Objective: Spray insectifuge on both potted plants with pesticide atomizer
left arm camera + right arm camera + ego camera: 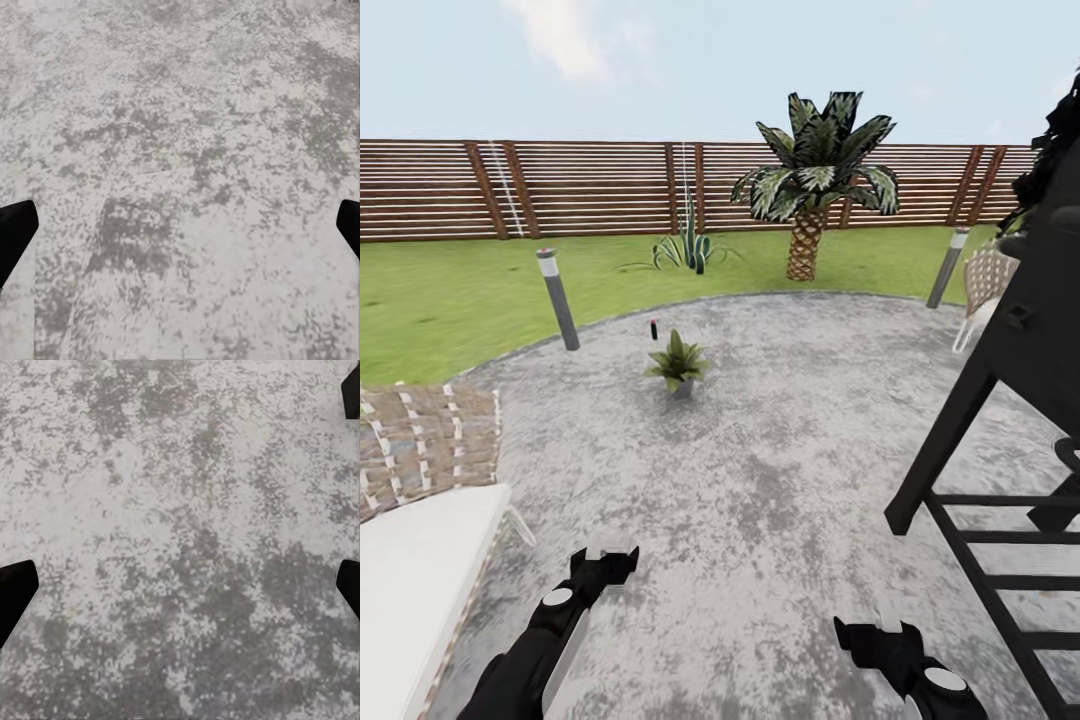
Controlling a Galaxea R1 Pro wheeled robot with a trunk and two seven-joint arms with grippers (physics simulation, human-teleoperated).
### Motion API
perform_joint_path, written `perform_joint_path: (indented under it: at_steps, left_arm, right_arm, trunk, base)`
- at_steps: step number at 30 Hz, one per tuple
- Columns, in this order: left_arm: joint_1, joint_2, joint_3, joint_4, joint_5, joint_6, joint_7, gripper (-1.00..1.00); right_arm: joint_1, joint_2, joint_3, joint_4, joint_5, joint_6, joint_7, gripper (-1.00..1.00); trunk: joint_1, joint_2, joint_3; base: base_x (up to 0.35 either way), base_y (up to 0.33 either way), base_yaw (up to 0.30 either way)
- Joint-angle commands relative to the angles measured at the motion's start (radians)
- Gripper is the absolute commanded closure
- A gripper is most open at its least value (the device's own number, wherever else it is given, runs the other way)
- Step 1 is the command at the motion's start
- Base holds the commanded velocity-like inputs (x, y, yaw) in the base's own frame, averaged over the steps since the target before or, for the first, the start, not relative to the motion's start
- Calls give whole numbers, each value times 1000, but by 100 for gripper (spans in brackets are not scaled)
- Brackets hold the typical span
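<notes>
Pincers: left pincer (pixel 603 557) and right pincer (pixel 872 633) are hanging apart, gripping nothing.
Approach: the robot is facing the low green-leaved potted plant in a grey pot (pixel 677 362); a small red-topped thing (pixel 654 328) beyond is possibly the atomizer, so it should roll closer first.

Readable text: none in any view.
Fence (pixel 600 185): plain brown slats at 12 o'clock — no sign, no number.
Bollard lamp (pixel 557 298): grey post at about 10 o'clock, bare of any label.
Potted plant (pixel 677 361): small grey pot near the middle, no tag that can be made out.
Small dark upright item (pixel 654 328): just behind the plant at 12 o'clock, with a reddish tip — too small to tell any marking.
Patio (pixel 180 150): mottled grey paving, unmarked, in both wrist views too.
</notes>
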Motion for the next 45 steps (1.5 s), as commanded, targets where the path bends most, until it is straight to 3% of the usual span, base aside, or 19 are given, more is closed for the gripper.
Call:
perform_joint_path:
  at_steps: [1,45]
  left_arm:
    - [0,0,0,-2,1,6,-1,-100]
    - [0,0,0,-2,1,6,-1,-100]
  right_arm:
    - [0,0,0,-1,0,5,0,-100]
    - [0,0,0,-1,0,5,-2,-100]
  trunk:
    - [1,0,-1]
    - [1,0,-1]
  base:
    - [347,0,0]
    - [347,0,0]
